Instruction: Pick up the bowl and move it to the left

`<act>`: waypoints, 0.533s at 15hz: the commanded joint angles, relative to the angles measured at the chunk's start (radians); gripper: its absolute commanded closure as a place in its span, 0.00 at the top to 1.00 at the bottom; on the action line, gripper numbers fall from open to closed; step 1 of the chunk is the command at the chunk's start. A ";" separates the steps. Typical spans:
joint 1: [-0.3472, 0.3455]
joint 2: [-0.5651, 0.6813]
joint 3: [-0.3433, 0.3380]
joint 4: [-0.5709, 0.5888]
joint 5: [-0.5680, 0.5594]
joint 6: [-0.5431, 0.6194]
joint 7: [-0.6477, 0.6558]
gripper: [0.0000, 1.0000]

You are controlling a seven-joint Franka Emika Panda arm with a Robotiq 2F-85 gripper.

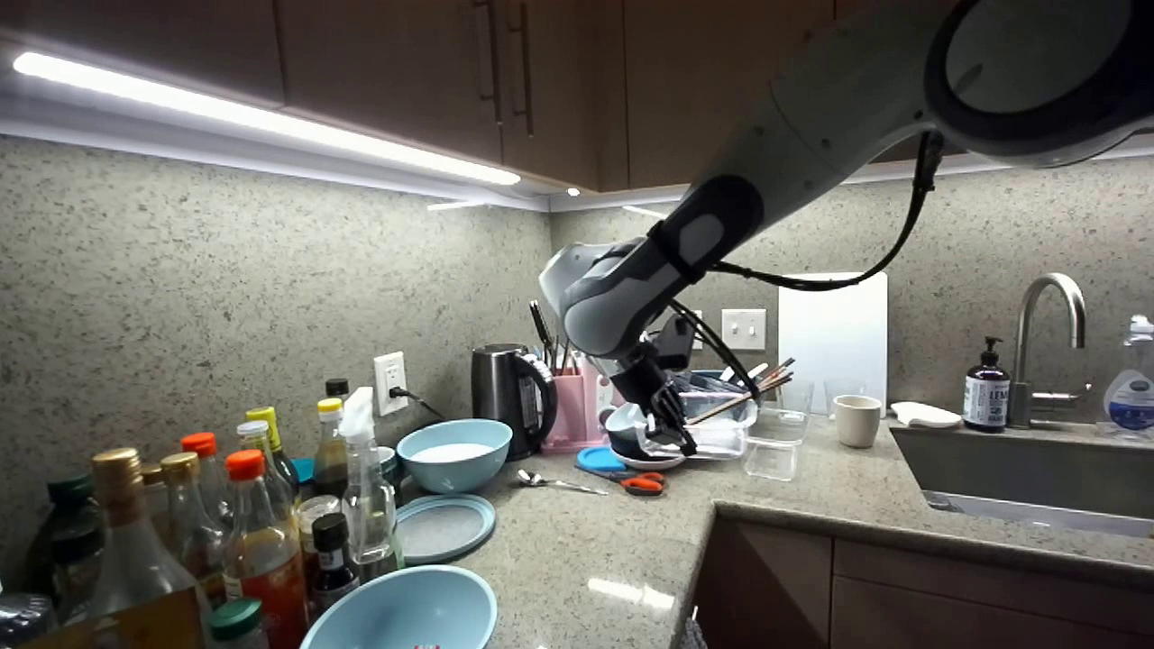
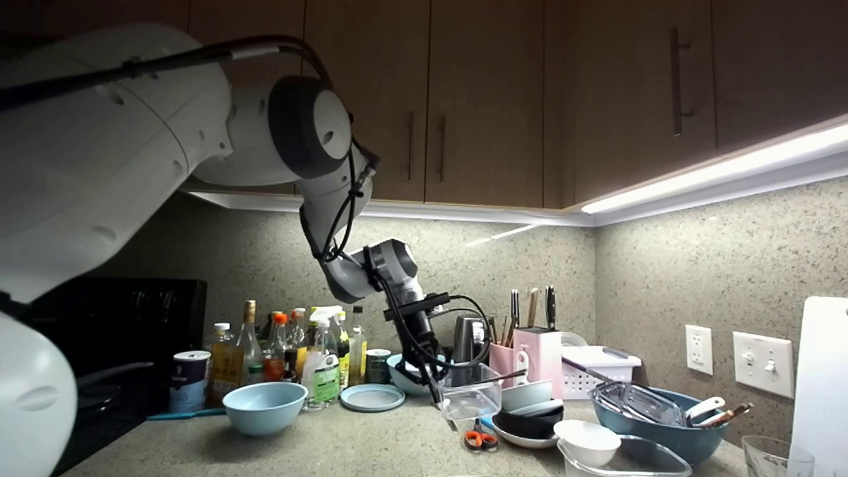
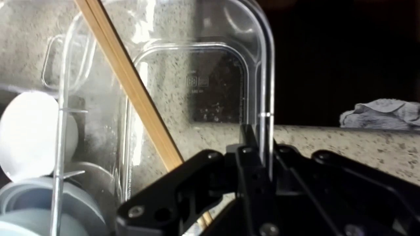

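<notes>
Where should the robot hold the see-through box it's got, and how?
Probably by the rim of a side wall, coming down from above. The open top of the see-through box lets the gripper pinch that thin, upright wall from inside and outside, as it does now. I'd keep clear of the chopsticks that cross it in the wrist view.

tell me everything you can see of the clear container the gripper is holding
The clear container looks like see-through plastic, with rounded corners, a thin rim and a base with faint markings too small to read. The gripper pinches one side wall. Wooden-looking chopsticks pass across it in the wrist view, contact unclear. It appears raised above the counter; its tilt is unclear.
</notes>
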 commanded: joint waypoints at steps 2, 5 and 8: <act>-0.108 -0.173 -0.024 -0.263 0.047 0.178 0.114 0.06; -0.120 -0.113 -0.029 -0.194 0.040 0.160 0.074 0.06; -0.115 -0.103 -0.026 -0.185 0.040 0.159 0.074 0.06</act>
